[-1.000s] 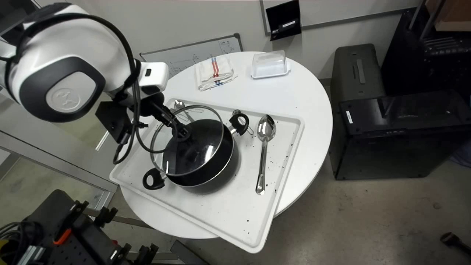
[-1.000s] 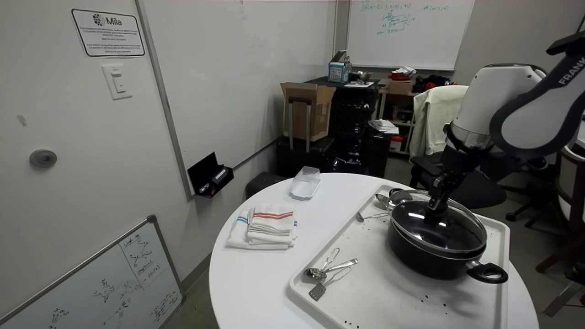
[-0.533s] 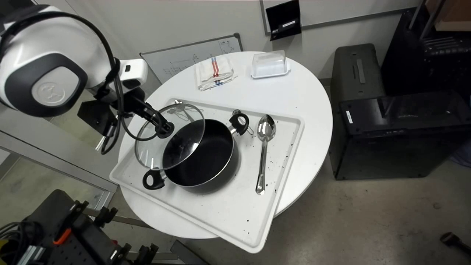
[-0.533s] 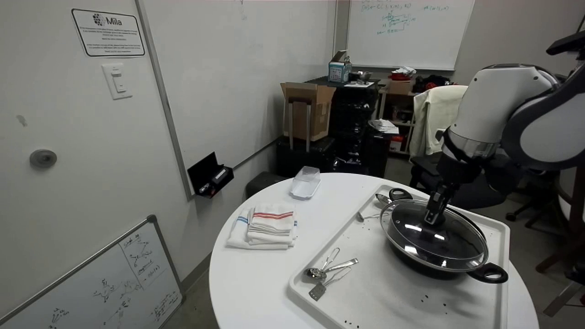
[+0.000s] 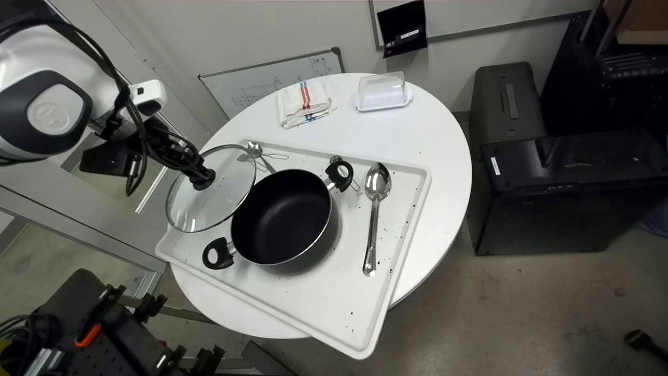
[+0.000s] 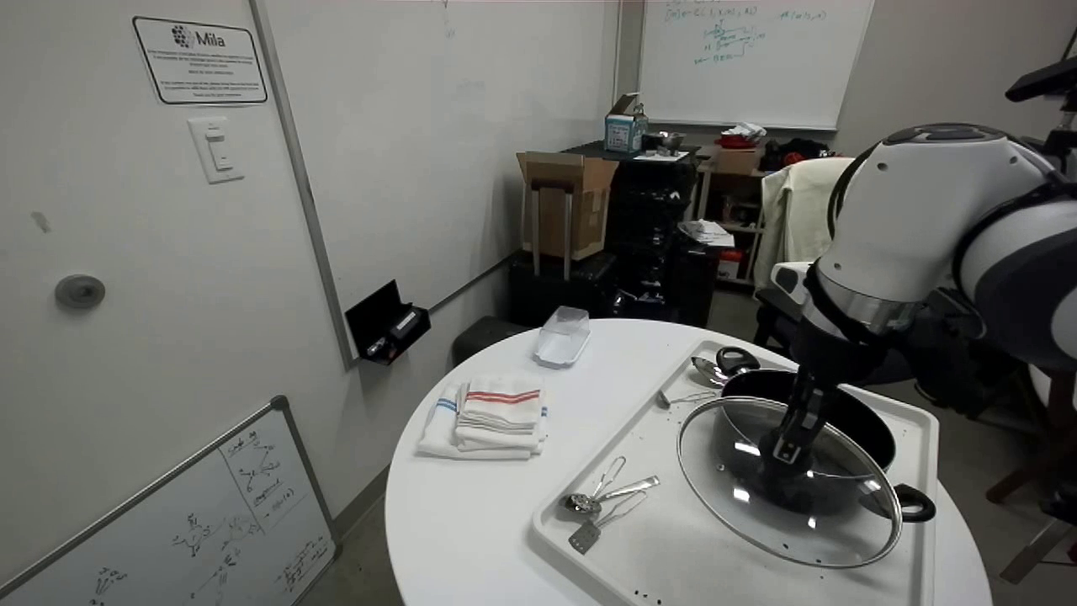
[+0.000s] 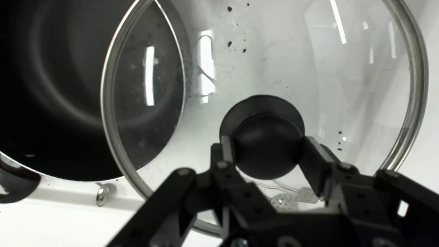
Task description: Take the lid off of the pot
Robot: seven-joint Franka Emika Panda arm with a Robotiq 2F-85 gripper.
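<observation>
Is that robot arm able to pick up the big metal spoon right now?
Probably not: its claw grips the black knob of the glass lid, which likely needs setting down first. The spoon itself lies uncovered.

The lid, clear glass with a metal rim, is held tilted by its black knob, off and just beside the black pot, which stands upright and uncovered on the tray, loop handles on opposite sides.

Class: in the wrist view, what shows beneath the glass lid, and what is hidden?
Through the glass lid you can see part of the black pot, the tray with dark specks, and perforated utensils. The knob and gripper cover whatever lies behind them.
</observation>
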